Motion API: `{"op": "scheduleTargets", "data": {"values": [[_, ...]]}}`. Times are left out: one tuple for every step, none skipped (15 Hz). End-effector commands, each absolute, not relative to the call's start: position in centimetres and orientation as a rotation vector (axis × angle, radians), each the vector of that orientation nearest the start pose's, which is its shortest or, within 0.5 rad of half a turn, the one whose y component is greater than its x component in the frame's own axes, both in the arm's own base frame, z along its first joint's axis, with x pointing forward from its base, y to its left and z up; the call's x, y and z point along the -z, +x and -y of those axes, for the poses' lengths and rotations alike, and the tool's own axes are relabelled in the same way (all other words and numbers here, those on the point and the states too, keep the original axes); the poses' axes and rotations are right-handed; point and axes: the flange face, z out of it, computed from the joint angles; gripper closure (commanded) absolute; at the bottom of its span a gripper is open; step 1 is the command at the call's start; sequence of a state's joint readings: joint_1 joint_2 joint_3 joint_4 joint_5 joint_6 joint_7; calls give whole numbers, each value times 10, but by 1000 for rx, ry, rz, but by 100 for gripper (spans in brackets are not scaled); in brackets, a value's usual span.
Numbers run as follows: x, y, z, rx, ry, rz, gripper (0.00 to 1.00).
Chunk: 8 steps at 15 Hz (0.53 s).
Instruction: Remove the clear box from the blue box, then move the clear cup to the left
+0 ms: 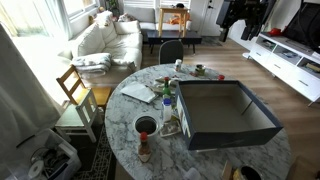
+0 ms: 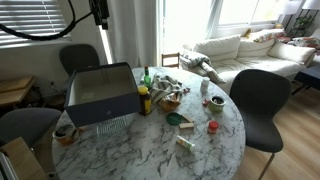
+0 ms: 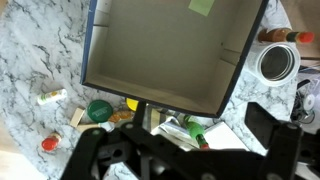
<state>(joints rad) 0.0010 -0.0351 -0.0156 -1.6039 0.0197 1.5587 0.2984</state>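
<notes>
The blue box [image 1: 262, 128] stands on the round marble table in both exterior views [image 2: 100, 108]. In the wrist view I look down into its beige inside [image 3: 150, 50]. A small pale greenish flat piece [image 3: 203, 5], which may be the clear box, lies inside at the top edge, cut off by the frame. The clear cup [image 1: 146, 126] stands beside the blue box's corner and a white canister shows in the wrist view [image 3: 277, 62] as a pale ring. My gripper [image 3: 185, 145] hangs above the box's near wall. Its fingers are wide apart with nothing between them.
A green bottle [image 3: 200, 135] and white packets [image 1: 138, 92] lie by the box wall under the gripper. A green lid [image 3: 98, 110], a red cap [image 3: 50, 143], a sauce bottle [image 1: 144, 150] and a yellow-lidded jar [image 2: 144, 100] are on the table. Chairs [image 2: 255, 100] stand around it.
</notes>
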Motion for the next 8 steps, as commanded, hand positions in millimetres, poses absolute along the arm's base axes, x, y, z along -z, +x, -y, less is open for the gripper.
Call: {"op": "scheduleTargets", "data": {"values": [[-642, 512, 13, -6, -3080, -435, 0], [-646, 508, 14, 11, -3068, -413, 0], [-647, 506, 14, 22, -3054, -379, 0], [-649, 520, 10, 29, -3083, -429, 0], [-652, 517, 11, 36, -3080, -414, 0], [-653, 514, 11, 38, -3078, -405, 0], [-653, 513, 12, 37, -3077, -401, 0], [-652, 512, 12, 34, -3077, -399, 0]]}}
